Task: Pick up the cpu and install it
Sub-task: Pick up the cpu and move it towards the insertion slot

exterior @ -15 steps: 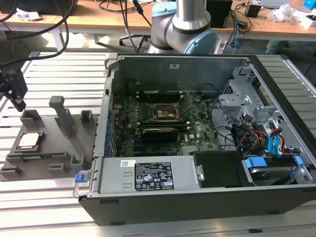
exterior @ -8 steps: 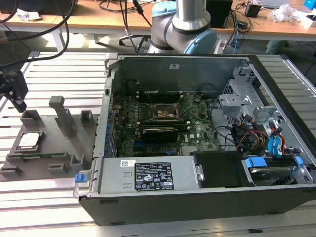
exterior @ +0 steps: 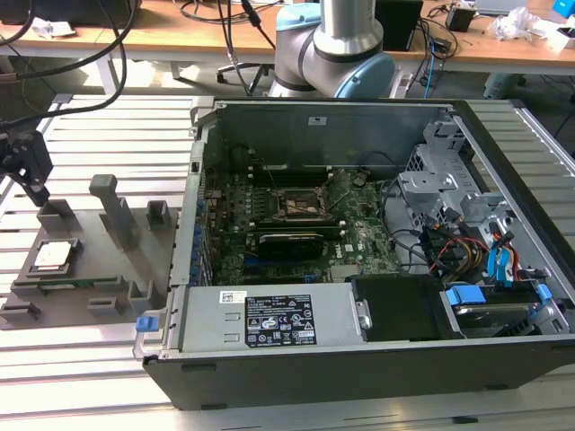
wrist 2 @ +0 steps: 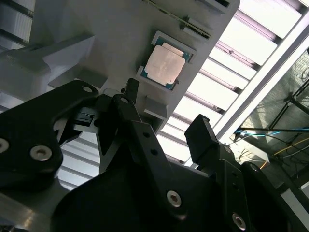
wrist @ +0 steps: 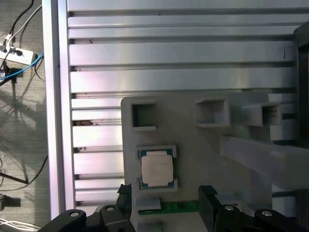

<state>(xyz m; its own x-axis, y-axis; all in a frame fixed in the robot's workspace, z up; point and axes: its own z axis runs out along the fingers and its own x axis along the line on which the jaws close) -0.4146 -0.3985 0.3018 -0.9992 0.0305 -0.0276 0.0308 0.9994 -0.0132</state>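
Note:
The cpu [exterior: 52,256], a small square chip with a silver-grey top, lies flat in a recess of the grey plastic holder [exterior: 99,269] on the exterior view's left. My black gripper [exterior: 34,184] hangs above the holder, a little beyond the chip and apart from it. In both wrist views the cpu [wrist 2: 164,66] [wrist: 157,169] lies just ahead of the gripper [wrist 2: 166,116] [wrist: 165,195], whose fingers [wrist: 207,198] stand open with nothing between them. The socket frame [exterior: 301,205] sits on the green motherboard inside the open computer case [exterior: 359,368].
The holder carries several upright grey blocks, including a tall post [exterior: 112,211]. The case wall [exterior: 193,180] rises between holder and motherboard. Cables and drive cages [exterior: 467,242] crowd the case's right side. The arm's base [exterior: 337,54] stands behind it on a slatted metal table [exterior: 108,135].

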